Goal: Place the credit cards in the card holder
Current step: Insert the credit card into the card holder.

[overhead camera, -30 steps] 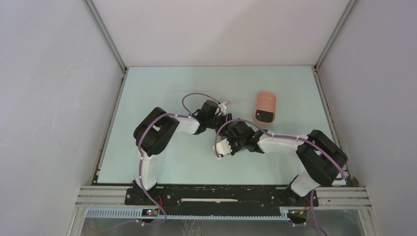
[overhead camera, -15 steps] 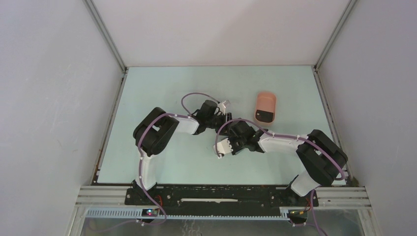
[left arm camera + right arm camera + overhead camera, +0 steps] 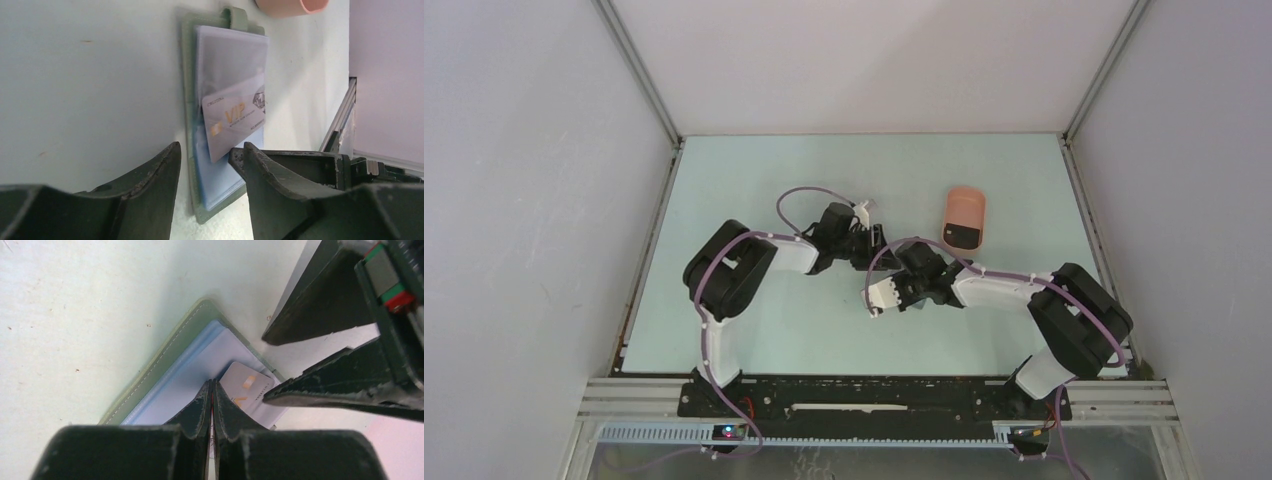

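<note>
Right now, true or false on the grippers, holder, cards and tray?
1. The left gripper is open. True.
2. The right gripper is open. False: it is shut, tips at the card holder's clear sleeves.
3. The card holder is folded shut. False: it lies open.
4. The VIP card lies on the holder. True.
5. The pink tray holds a dark card. True.
</note>
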You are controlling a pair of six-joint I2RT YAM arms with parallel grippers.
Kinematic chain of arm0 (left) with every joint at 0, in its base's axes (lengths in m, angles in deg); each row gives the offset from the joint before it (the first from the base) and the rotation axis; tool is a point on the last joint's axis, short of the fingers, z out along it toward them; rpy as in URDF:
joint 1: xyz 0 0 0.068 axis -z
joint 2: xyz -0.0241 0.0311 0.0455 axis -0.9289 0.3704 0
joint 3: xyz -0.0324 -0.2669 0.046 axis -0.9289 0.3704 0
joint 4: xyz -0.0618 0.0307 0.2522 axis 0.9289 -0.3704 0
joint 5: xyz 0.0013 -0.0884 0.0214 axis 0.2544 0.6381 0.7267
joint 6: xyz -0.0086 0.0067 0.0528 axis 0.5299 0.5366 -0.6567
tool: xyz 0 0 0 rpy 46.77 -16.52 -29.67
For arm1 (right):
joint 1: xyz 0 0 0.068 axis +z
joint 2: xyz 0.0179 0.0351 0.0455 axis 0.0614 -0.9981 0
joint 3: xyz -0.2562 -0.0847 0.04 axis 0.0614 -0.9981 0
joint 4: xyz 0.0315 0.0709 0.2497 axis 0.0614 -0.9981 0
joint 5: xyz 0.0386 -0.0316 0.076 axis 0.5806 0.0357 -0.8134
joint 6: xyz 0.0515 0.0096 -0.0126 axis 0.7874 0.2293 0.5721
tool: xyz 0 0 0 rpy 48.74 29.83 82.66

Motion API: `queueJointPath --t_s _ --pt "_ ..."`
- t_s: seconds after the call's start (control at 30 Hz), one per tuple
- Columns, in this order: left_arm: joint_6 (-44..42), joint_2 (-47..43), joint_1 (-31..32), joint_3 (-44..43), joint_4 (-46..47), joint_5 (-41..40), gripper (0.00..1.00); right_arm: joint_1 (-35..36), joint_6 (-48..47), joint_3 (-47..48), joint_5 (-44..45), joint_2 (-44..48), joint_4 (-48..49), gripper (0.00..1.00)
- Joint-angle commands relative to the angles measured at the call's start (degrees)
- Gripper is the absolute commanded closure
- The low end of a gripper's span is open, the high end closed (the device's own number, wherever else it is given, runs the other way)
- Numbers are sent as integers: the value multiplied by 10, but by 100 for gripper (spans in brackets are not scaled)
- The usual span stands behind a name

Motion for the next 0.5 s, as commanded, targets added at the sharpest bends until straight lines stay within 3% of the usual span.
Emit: queueJointPath --t_s 0.0,0.23,0.47 --pt "-17 -39 -14 41 -18 -61 44 -4 11 -4 1 21 -9 91" --pt "-17 -99 -17 102 14 -90 44 -17 34 -2 -49 56 -19 84" --pt "-6 -168 -17 193 113 -102 47 -49 87 21 -117 90 -55 76"
